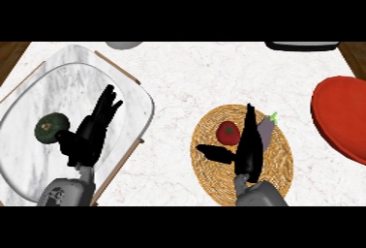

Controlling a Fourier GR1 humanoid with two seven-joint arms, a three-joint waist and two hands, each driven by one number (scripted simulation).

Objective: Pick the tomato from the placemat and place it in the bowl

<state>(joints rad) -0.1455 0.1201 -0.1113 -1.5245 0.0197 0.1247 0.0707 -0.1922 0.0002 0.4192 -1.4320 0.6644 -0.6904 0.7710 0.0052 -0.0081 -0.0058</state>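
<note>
While the tomato (228,131) sits untouched at the middle of the woven placemat (214,179), our right hand (247,147) hovers just beside it, fingers straight, thumb spread wide; grasping and carrying to the red bowl (343,121) at the counter's right edge remain, we judge. Our left hand (89,133) rests open.

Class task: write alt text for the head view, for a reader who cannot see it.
The robot's right hand, fingers straight, reaches over a round woven straw placemat beside a small red tomato and a purple eggplant. The left hand rests open on a marble tray near a dark green avocado; a red bowl sits far right.
</note>
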